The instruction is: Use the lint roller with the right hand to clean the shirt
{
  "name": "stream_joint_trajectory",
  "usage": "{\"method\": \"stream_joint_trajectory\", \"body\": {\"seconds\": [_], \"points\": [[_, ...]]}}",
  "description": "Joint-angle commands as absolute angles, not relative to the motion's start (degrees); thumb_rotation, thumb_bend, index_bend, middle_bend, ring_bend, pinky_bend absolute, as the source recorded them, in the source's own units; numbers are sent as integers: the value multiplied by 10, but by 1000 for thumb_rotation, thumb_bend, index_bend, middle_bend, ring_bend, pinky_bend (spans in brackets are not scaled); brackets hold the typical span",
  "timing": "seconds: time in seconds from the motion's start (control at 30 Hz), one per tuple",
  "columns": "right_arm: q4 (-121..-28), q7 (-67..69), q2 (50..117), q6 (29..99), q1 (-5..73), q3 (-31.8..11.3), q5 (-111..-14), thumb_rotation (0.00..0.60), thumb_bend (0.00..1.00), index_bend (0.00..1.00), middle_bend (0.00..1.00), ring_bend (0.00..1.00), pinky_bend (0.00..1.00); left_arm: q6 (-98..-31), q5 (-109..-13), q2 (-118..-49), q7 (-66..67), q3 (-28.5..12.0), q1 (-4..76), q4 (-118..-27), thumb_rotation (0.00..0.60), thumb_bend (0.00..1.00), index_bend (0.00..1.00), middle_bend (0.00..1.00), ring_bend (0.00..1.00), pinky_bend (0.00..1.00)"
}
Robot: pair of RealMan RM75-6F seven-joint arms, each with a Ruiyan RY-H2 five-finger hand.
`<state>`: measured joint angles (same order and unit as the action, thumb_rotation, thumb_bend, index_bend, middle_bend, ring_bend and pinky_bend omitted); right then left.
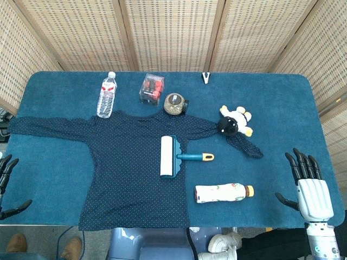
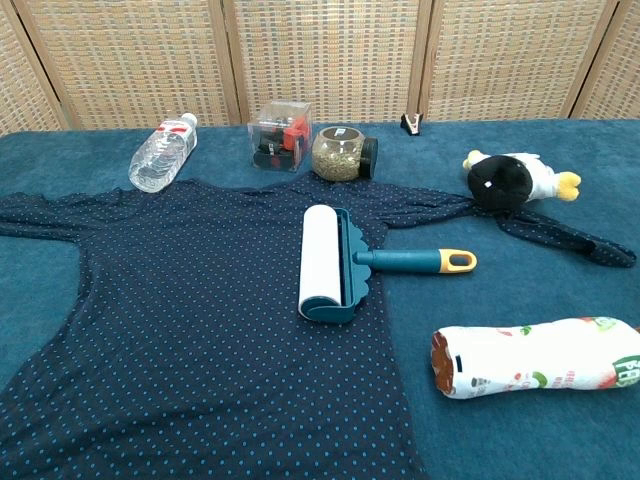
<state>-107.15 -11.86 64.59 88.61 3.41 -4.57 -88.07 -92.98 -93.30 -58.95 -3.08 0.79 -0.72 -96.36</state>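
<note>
A lint roller (image 1: 172,156) lies on the spread dotted shirt (image 1: 130,173), handle pointing right and white drum front-to-back, beside a labelled bottle (image 1: 223,193) on its side with unreadable print, while the right hand (image 1: 308,181) and left hand (image 1: 8,187) hover empty, fingers apart, above the tabletop (image 1: 282,103).

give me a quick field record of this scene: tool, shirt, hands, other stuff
tool: lint roller lying on the shirt, handle pointing toward the robot's right, unheld
shirt: dark dotted shirt spread flat on the blue table
right hand: open, over the table's right edge, apart from the roller
left hand: open, at the left edge
other: water bottle, clear box, jar, plush toy resting on the shirt's sleeve, printed bottle lying on its side beside the shirt
</note>
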Motion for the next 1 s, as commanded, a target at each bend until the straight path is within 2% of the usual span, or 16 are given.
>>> {"method": "stream_joint_trajectory", "body": {"seconds": [0.03, 0.27, 0.4, 0.47, 0.5, 0.57, 0.6, 0.7, 0.77, 0.83, 1.0], "points": [[-1072, -119, 646, 885, 34, -45, -880, 600, 0, 0, 0, 0, 0, -928, -932, -590, -30, 8, -7, -964, 600, 0, 0, 0, 0, 0], [-1070, -134, 657, 863, 48, -55, -859, 600, 0, 0, 0, 0, 0, -918, -930, -593, -15, 9, -3, -969, 600, 0, 0, 0, 0, 0], [-1069, -176, 663, 807, 100, -92, -830, 600, 0, 0, 0, 0, 0, -909, -918, -594, -17, 0, 4, -971, 600, 0, 0, 0, 0, 0], [-1071, -191, 667, 775, 136, -119, -813, 600, 0, 0, 38, 21, 3, -904, -912, -593, -18, -4, 8, -972, 600, 0, 0, 0, 0, 0], [-1070, -197, 669, 760, 154, -132, -806, 600, 0, 0, 101, 80, 39, -901, -909, -594, -17, -6, 10, -972, 600, 0, 0, 0, 0, 0], [-1065, -221, 676, 715, 200, -163, -777, 600, 0, 0, 274, 275, 207, -892, -900, -595, -14, -9, 14, -971, 600, 0, 0, 0, 0, 0], [-1063, -239, 682, 692, 224, -178, -753, 600, 0, 0, 429, 458, 427, -887, -895, -596, -14, -10, 16, -971, 600, 0, 0, 0, 0, 0], [-1061, -289, 701, 613, 294, -210, -650, 600, 0, 0, 744, 804, 893, -875, -879, -597, -12, -17, 22, -970, 600, 0, 0, 0, 0, 0], [-1065, -325, 711, 578, 331, -219, -578, 600, 0, 0, 837, 901, 984, -870, -872, -597, -12, -19, 25, -970, 600, 0, 0, 0, 0, 0], [-1064, -374, 727, 568, 369, -220, -508, 600, 0, 0, 911, 976, 1000, -864, -865, -598, -11, -22, 28, -970, 600, 0, 0, 0, 0, 0], [-1042, -470, 790, 582, 454, -212, -344, 600, 0, 0, 989, 1000, 1000, -843, -846, -601, -8, -26, 36, -964, 600, 0, 0, 0, 0, 0]]}}
